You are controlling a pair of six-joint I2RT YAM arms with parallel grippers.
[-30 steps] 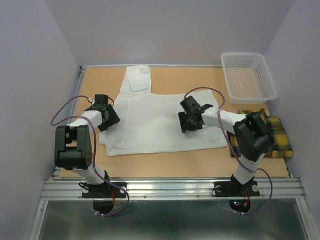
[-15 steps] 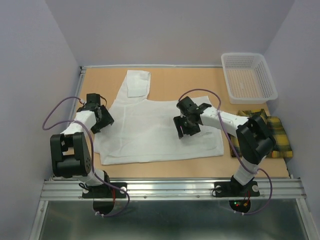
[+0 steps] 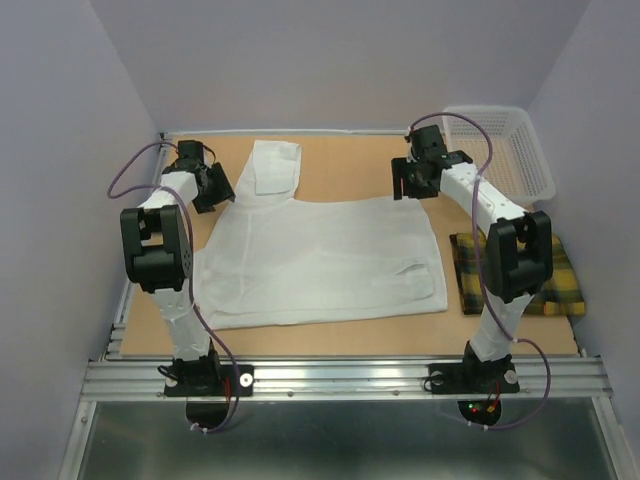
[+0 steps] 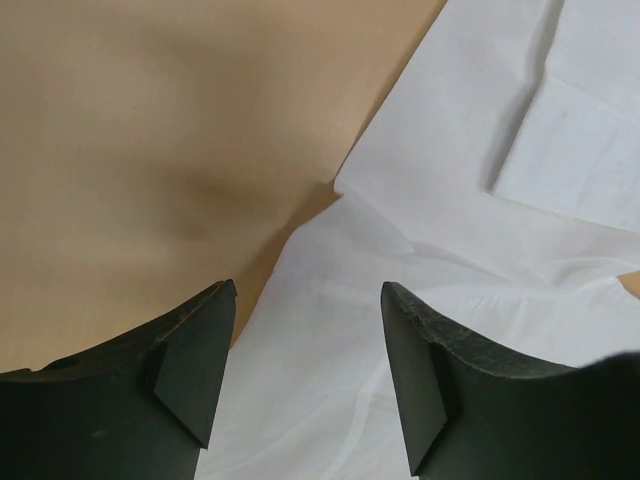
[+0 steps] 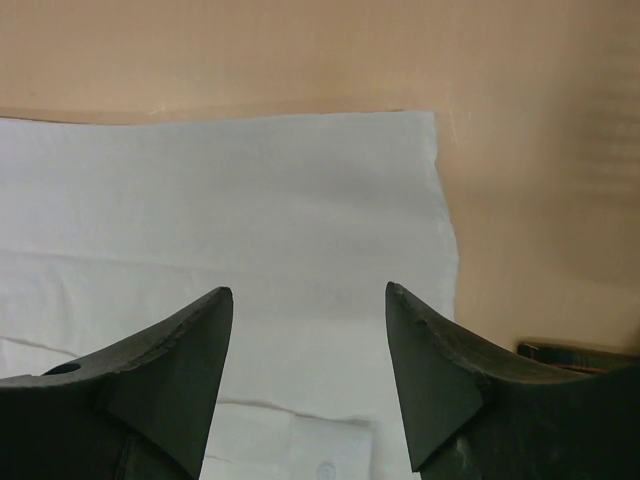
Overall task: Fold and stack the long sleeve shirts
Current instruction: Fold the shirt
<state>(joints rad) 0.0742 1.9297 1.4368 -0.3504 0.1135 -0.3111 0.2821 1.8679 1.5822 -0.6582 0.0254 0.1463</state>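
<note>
The white shirt (image 3: 320, 262) lies spread flat in the middle of the table, one sleeve (image 3: 273, 166) folded toward the far edge. My left gripper (image 3: 212, 187) is open and empty over the shirt's far left shoulder; in the left wrist view the gripper (image 4: 306, 290) hangs above the white cloth (image 4: 480, 260). My right gripper (image 3: 412, 180) is open and empty over the shirt's far right corner; the right wrist view shows the gripper (image 5: 308, 290) above that corner (image 5: 250, 200). The plaid shirt (image 3: 555, 280) lies folded at the right, partly behind the right arm.
A white mesh basket (image 3: 520, 150) stands at the far right corner, behind the right arm. Bare tan tabletop (image 3: 350, 165) runs along the far edge and along the near edge (image 3: 350, 335). A metal rail borders the table at the left and front.
Both grippers have moved over the white shirt to its far corners, left and right. The shirt still lies about as flat and wide, and about as much of the plaid shirt shows.
</note>
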